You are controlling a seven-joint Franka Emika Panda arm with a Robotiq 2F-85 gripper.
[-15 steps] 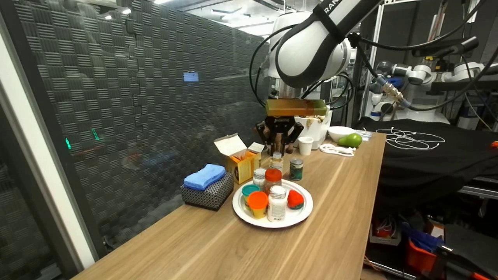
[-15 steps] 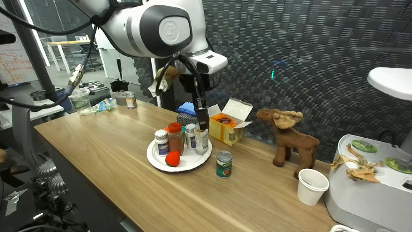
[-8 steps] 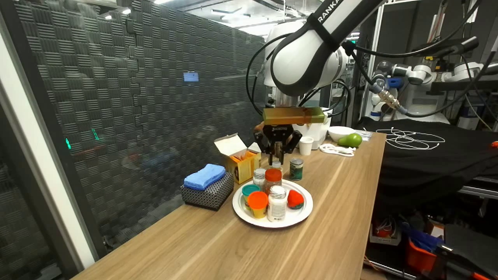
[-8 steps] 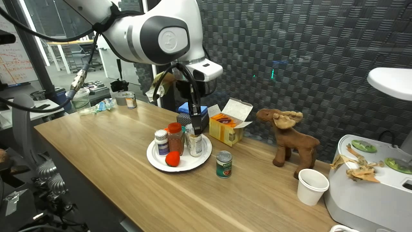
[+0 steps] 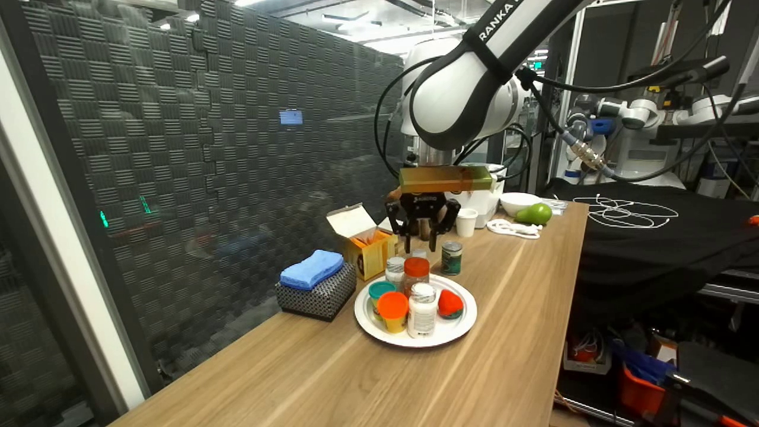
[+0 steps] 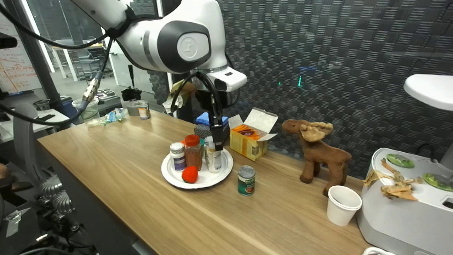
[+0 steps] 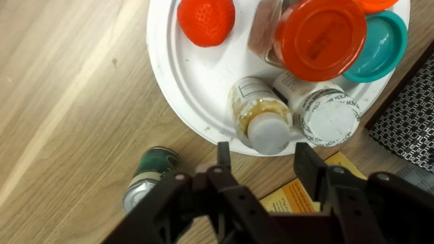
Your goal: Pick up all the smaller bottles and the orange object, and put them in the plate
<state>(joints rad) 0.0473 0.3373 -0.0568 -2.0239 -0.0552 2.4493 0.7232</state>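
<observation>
As the small, amber-stained glass bottle with a pale cap (image 7: pixel 257 112) is carried by the round white plate (image 7: pixel 203 78), near its rim at the middle of the wrist view, nothing is grasped by the black hand (image 7: pixel 262 154): its fingers are parted close to the cap. The step in hand is judged to be a release, best finished by a straight lift with the fingers kept apart, so that the cap is not caught. Sideways drift toward the right of that frame is best avoided, since the white bottle with a printed seal (image 7: pixel 317 105) is set just beside; contact between the two cannot be judged.

Also carried by the plate are the jar with a red lid (image 7: pixel 318 39), the teal-lidded tub (image 7: pixel 379 47), the white bottle with a purple label (image 6: pixel 178 157), the orange-lidded yellow tub (image 5: pixel 394 311) and the rounded red object (image 7: pixel 206 22); which of these last two is wanted as orange cannot be settled.

Lateral movement is limited at the lower left by the green metal can (image 7: pixel 152 173) and below by the yellow cardboard box (image 7: pixel 291 200). Once height is gained, most room is judged to be offered at the left, over the wood-grained tabletop (image 7: pixel 67 135).
</observation>
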